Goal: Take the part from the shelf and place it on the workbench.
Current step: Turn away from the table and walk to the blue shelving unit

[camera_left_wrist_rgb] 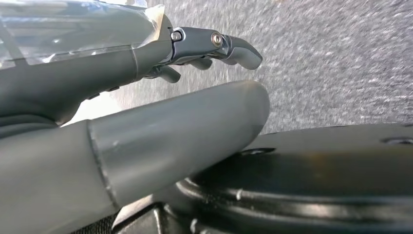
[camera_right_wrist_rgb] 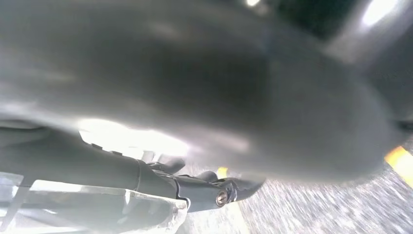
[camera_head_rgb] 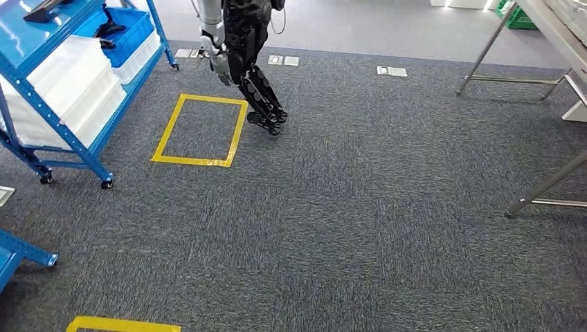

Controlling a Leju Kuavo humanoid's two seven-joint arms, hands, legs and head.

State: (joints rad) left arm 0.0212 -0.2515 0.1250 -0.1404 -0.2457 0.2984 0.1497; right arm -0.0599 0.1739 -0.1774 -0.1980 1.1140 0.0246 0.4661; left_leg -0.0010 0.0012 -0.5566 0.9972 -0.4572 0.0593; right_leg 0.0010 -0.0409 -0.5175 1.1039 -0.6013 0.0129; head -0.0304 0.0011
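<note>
The blue shelf (camera_head_rgb: pixel 66 72) stands at the far left of the head view, with white bins on its levels. A dark part (camera_head_rgb: pixel 109 29) lies in a blue bin on the lower level, and another dark piece (camera_head_rgb: pixel 43 10) sits on the top board. The workbench (camera_head_rgb: pixel 557 31) reaches in at the far right on thin metal legs. My left hand (camera_left_wrist_rgb: pixel 146 141) hangs over grey carpet, thumb and fingers (camera_left_wrist_rgb: pixel 234 48) apart, holding nothing. My right hand (camera_right_wrist_rgb: pixel 195 97) is blurred and close to the lens, its fingers (camera_right_wrist_rgb: pixel 214 192) spread above the carpet, with nothing in it.
Another humanoid robot (camera_head_rgb: pixel 242 62) stands at the back beside a yellow taped square (camera_head_rgb: pixel 201 130) on the carpet. A second yellow mark (camera_head_rgb: pixel 121 324) lies at the near edge. A blue frame corner (camera_head_rgb: pixel 21 257) juts in at the near left. Grey carpet spreads between shelf and workbench.
</note>
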